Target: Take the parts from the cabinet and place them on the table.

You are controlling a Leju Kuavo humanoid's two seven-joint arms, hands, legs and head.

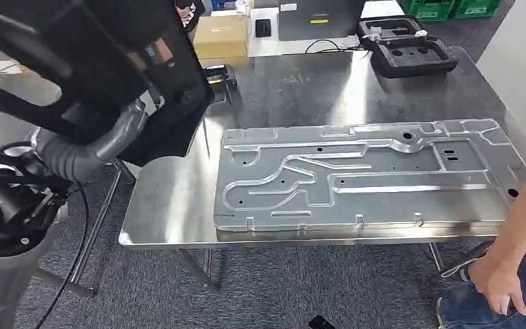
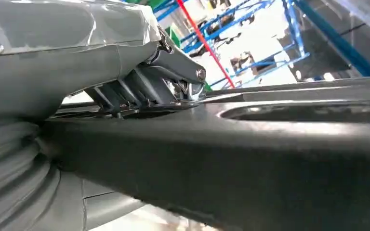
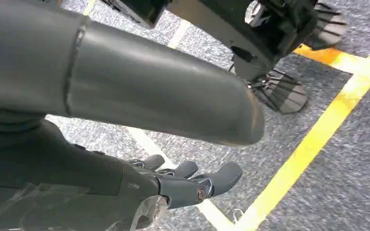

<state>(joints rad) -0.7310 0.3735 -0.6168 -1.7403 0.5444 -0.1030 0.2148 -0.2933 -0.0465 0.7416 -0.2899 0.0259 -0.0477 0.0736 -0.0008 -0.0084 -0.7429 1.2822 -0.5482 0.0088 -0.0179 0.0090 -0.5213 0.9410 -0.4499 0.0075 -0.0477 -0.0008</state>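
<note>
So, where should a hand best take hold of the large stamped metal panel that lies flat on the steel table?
Probably the near long edge of the metal panel: it lies flat along the steel table's front rim, nearest the robot. Come from the front, fingers slid under; the ribbed top offers little to pinch.

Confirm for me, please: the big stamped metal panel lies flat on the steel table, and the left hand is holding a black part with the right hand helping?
One slip: the right hand holds nothing; the right wrist view shows it over the floor. The metal panel lies on the steel table, and the left hand holds the black part.
</note>
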